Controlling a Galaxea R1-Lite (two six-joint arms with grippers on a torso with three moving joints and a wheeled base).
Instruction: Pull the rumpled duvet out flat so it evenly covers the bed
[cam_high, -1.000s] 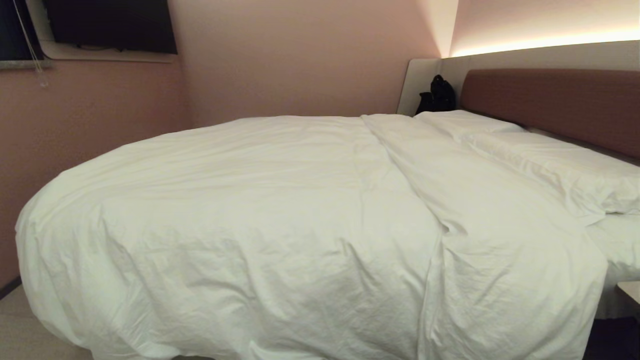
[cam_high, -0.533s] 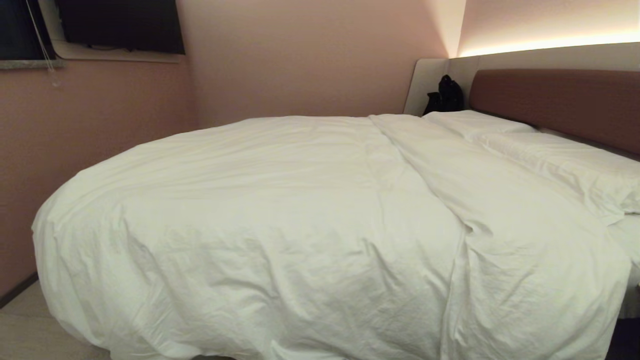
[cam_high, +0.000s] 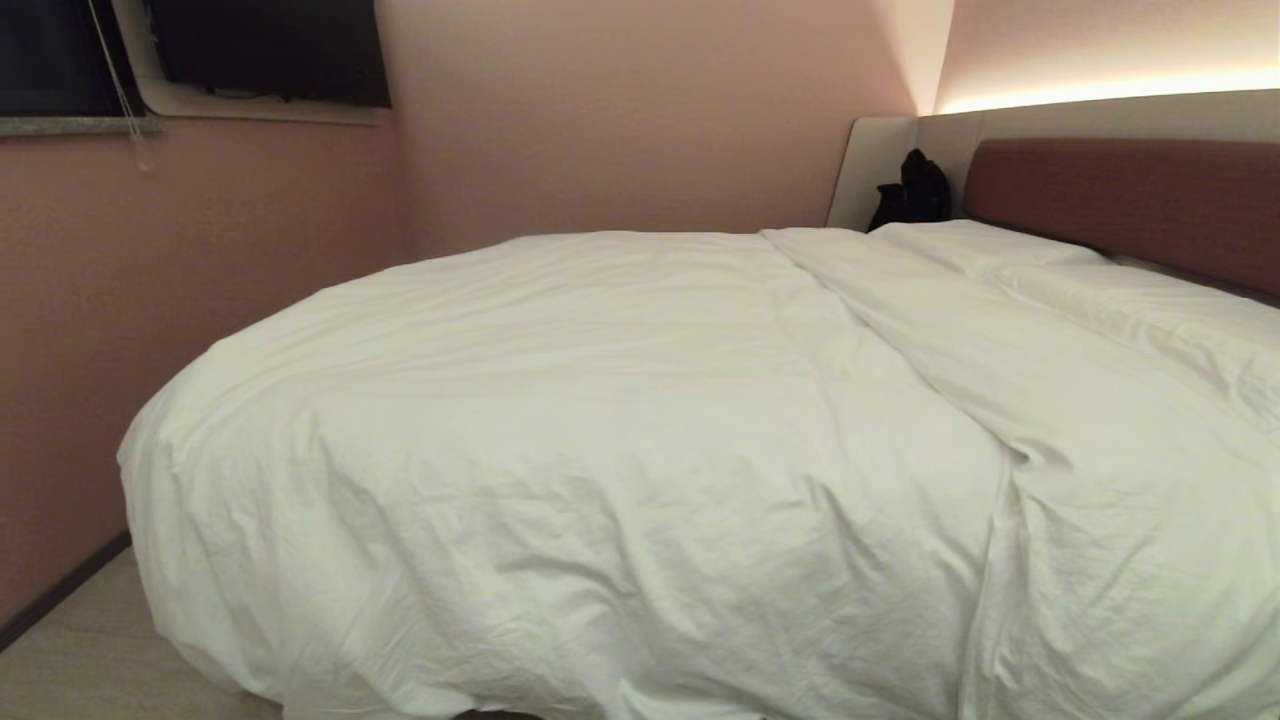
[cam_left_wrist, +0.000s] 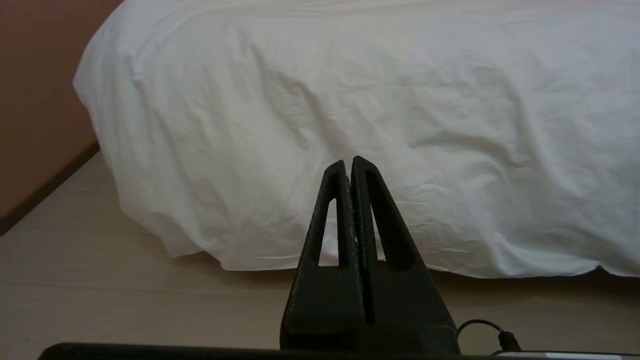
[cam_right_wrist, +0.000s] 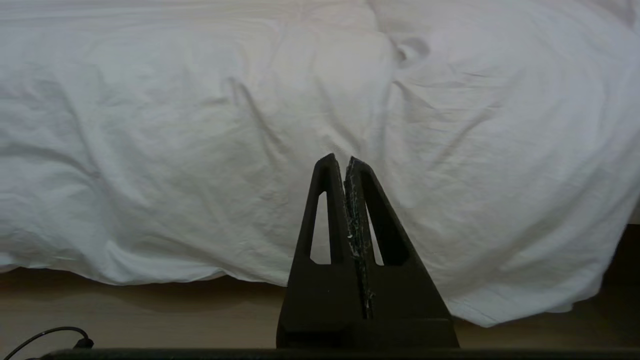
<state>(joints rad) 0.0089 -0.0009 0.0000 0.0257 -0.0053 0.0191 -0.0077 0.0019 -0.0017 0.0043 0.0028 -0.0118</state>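
Lying spread over the bed (cam_high: 1120, 190), the white duvet (cam_high: 600, 430), creased, with a long fold ridge running from near the pillows (cam_high: 1150, 310) down toward the near right. Draping over the near side almost to the pale wood floor (cam_high: 80, 670), hem hanging just above it with a dark gap beneath. Leaving a narrow strip of floor open between the duvet's left corner and the pink wall (cam_high: 150, 300). Hovering low in front of the hanging side, apart from the cloth: left gripper (cam_left_wrist: 350, 161) and right gripper (cam_right_wrist: 341, 160), both pressed closed, gripping nothing. Sitting by the headboard's far end, a black bag (cam_high: 915, 188).
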